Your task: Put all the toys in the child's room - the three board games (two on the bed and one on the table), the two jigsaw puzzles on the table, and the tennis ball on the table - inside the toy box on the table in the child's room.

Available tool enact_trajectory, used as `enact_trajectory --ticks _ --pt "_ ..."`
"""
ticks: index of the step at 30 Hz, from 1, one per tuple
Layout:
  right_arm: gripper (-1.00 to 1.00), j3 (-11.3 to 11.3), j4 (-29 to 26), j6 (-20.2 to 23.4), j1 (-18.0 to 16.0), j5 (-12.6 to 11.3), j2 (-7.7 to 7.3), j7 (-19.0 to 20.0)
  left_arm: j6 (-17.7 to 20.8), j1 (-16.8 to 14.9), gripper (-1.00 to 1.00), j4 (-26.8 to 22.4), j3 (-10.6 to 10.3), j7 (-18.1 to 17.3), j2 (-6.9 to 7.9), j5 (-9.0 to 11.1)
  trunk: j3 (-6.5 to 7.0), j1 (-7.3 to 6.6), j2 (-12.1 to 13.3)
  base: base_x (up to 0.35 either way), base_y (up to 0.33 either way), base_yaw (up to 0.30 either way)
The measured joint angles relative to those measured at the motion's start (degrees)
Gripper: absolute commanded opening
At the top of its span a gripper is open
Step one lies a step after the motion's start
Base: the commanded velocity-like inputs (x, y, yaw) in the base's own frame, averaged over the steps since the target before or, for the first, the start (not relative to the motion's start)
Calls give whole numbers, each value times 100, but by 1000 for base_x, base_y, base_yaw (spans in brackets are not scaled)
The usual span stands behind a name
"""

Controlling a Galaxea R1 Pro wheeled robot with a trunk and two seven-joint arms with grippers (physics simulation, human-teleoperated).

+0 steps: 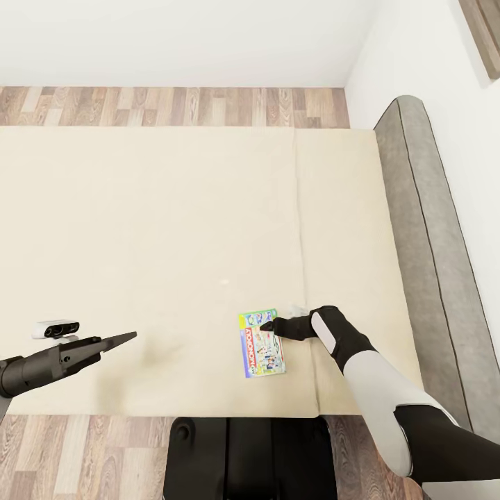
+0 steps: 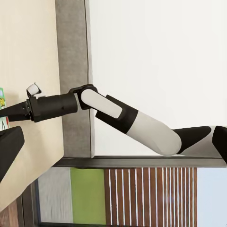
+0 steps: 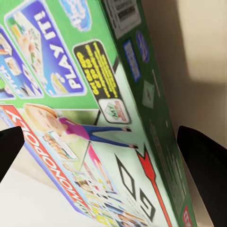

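A green board game (image 1: 262,344) with a busy printed lid lies flat on the beige mattress of the bed (image 1: 173,229), near its front edge. My right gripper (image 1: 269,325) hovers at the box's far right corner. In the right wrist view the board game (image 3: 94,118) sits close up between the two spread fingers (image 3: 203,175), and the gripper (image 3: 101,137) is open. My left gripper (image 1: 119,339) hangs over bare mattress to the left, well away from the game. Its dark fingers (image 2: 8,147) stand wide apart and hold nothing. The right gripper (image 2: 14,111) also appears in the left wrist view.
The bed's dark grey headboard (image 1: 430,243) runs along the white wall on the right. Wood-plank floor (image 1: 173,105) lies beyond the bed and in front of it. My black base (image 1: 250,458) stands against the bed's front edge.
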Motion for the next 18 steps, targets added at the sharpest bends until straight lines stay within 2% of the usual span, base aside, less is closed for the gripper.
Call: enact_trajectory --ticks 18 --pt "100 -4 0 1 0 -1 -2 10 0 0 100 0 0 0 0 0 0 0 0 0 0 0"
